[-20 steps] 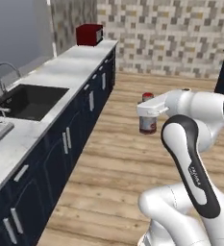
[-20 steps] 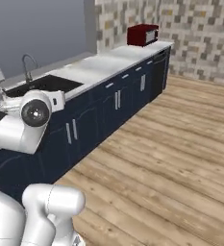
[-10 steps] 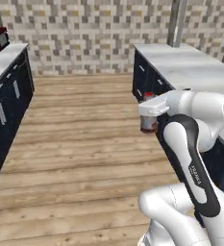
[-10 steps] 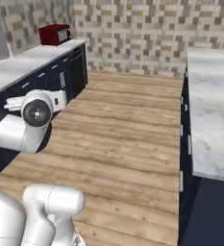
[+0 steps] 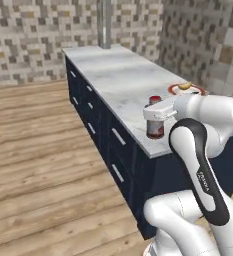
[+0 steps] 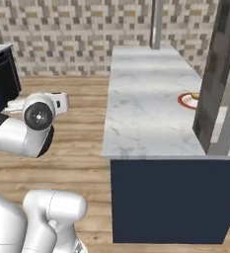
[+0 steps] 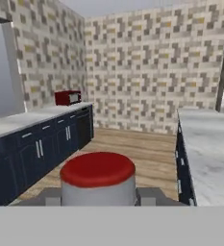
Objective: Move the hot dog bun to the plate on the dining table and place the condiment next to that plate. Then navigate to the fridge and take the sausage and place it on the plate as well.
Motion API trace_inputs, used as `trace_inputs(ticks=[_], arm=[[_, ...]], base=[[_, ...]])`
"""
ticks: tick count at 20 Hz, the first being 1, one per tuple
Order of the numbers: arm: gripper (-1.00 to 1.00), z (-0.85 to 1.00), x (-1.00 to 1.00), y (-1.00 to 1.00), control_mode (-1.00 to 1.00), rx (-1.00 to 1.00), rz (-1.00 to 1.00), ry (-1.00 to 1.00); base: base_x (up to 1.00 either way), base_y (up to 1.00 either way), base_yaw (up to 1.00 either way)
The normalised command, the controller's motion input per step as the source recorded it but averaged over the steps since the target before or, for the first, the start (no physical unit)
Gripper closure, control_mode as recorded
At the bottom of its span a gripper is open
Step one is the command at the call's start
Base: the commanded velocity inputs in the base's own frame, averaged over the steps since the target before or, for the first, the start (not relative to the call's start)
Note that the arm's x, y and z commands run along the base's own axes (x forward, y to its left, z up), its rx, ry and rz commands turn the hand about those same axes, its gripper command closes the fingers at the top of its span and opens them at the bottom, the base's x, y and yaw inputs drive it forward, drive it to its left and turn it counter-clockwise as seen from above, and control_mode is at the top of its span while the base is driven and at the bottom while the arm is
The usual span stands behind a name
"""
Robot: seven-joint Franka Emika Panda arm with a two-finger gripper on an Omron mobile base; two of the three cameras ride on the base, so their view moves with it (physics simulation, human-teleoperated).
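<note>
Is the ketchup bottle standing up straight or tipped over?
Upright. The condiment hangs in the gripper with its red cap on top and its base below, beside the dining table.

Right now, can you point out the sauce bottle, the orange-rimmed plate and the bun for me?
Bottle (image 5: 155, 129), left base view: its dark lower body, below the hand.
Plate (image 5: 176, 90), left base view: its near orange rim.
Bun (image 5: 185, 85), left base view: the middle of the roll, lying on the plate.
</note>
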Motion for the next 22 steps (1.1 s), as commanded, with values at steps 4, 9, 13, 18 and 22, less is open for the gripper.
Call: trace_inputs(ticks=[4, 9, 13, 18, 22], arm=[[1.00, 0.00, 0.00, 0.00, 1.00, 0.00, 0.00, 0.00], [1.00, 0.00, 0.00, 0.00, 1.00, 0.00, 0.00, 0.00], [1.00, 0.00, 0.00, 0.00, 1.00, 0.00, 0.00, 0.00], [1.00, 0.00, 0.00, 0.00, 1.00, 0.00, 0.00, 0.00], [1.00, 0.00, 0.00, 0.00, 1.00, 0.00, 0.00, 0.00]], base=[[0.15, -1.00, -0.41], [0.29, -1.00, -0.24], [0.35, -1.00, -0.10], [0.31, -1.00, -0.03], [0.35, -1.00, -0.01]])
